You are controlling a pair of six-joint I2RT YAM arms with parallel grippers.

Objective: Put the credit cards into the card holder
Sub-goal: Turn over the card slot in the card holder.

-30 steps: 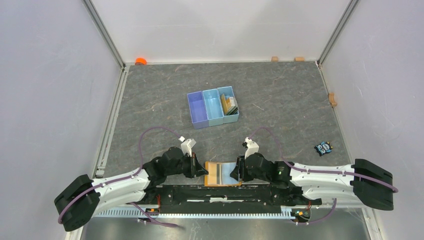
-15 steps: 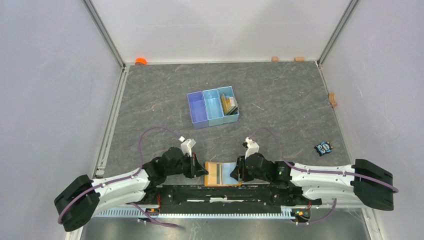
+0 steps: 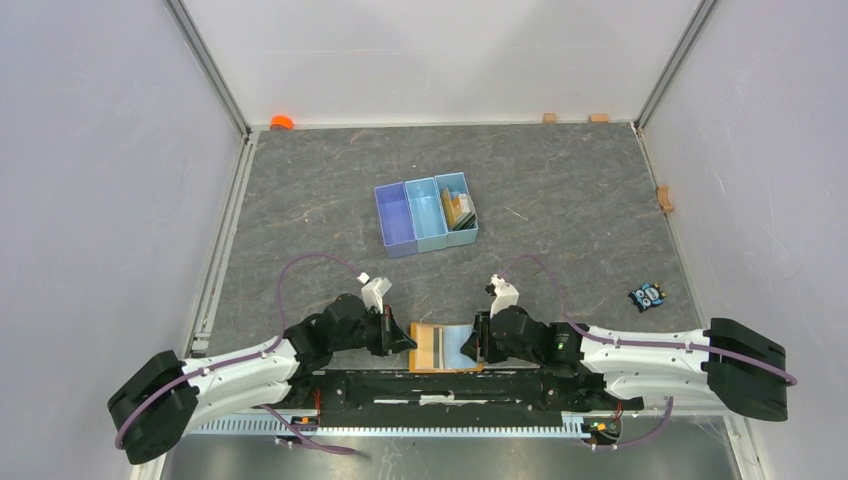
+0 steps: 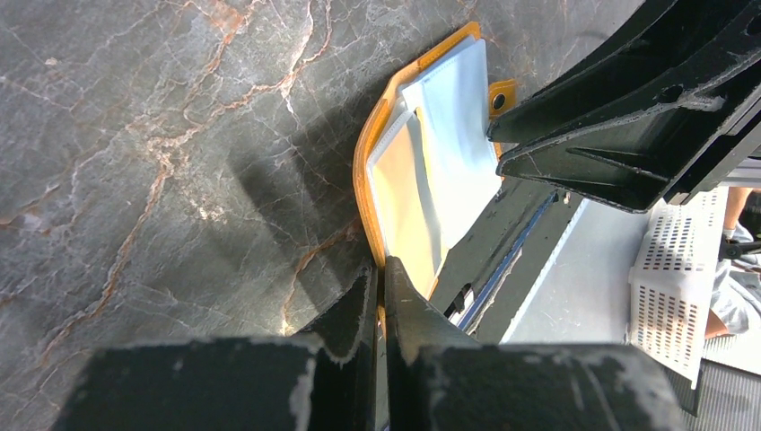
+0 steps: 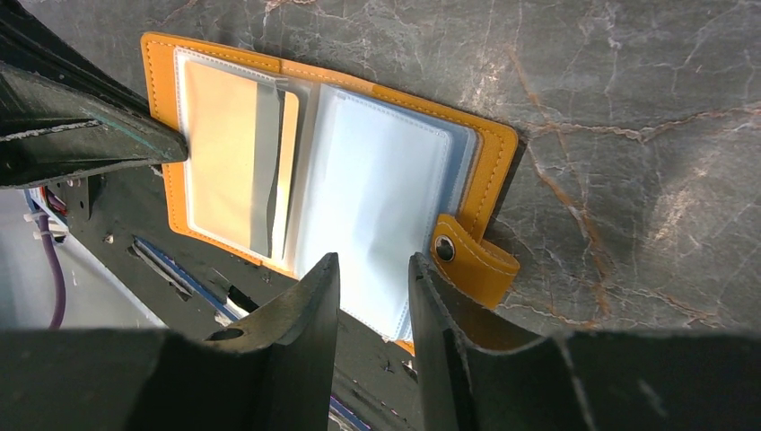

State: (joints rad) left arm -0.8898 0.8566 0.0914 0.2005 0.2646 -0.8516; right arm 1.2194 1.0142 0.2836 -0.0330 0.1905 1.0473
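The orange-tan card holder lies open at the table's near edge, between both grippers. In its left clear sleeve sits a gold-yellow card with a grey stripe; the right panel is light blue, and the clasp tab sticks out to the right. My left gripper is shut on the holder's orange left edge. My right gripper stands open over the near edge of the light-blue panel, with nothing pinched between its fingers. More credit cards stand in the blue tray's right compartment.
The blue three-compartment tray sits mid-table. A small black-and-blue gadget lies at the right. An orange object and small wooden blocks line the far and right walls. The arms' black mounting rail runs just in front of the holder, on its near side.
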